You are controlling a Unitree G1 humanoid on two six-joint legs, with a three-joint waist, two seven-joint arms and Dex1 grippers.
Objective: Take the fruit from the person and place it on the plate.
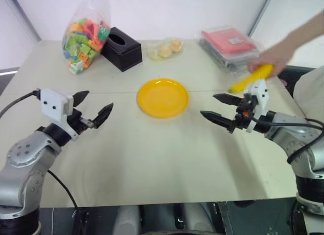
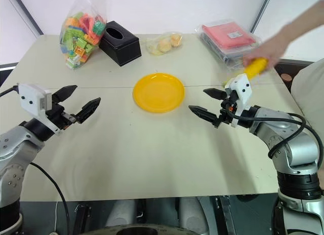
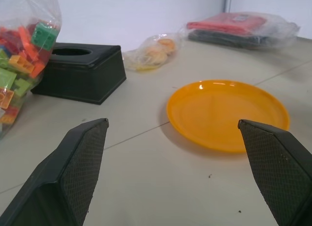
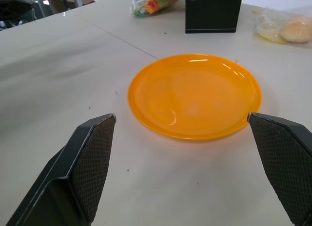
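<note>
Both grippers hover with jaws spread wide — left gripper [image 1: 92,106] and right gripper [image 1: 219,107] flank the empty plate [image 1: 163,97], ready to receive. Beyond the right one, the person's hand [image 1: 273,56] offers the banana [image 1: 251,77], not yet taken.

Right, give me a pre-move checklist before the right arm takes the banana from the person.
1. Right tool open: ok, jaws spread wide with nothing between them.
2. Banana within reach: cannot tell; the person's hand holds it behind the right wrist, above the table's far right.
3. Banana free to grasp: not ok, the hand covers its upper end.
4. Plate clear: ok, nothing lies on it.
5. Left tool out of the way: ok, open, off to the plate's left.
</note>
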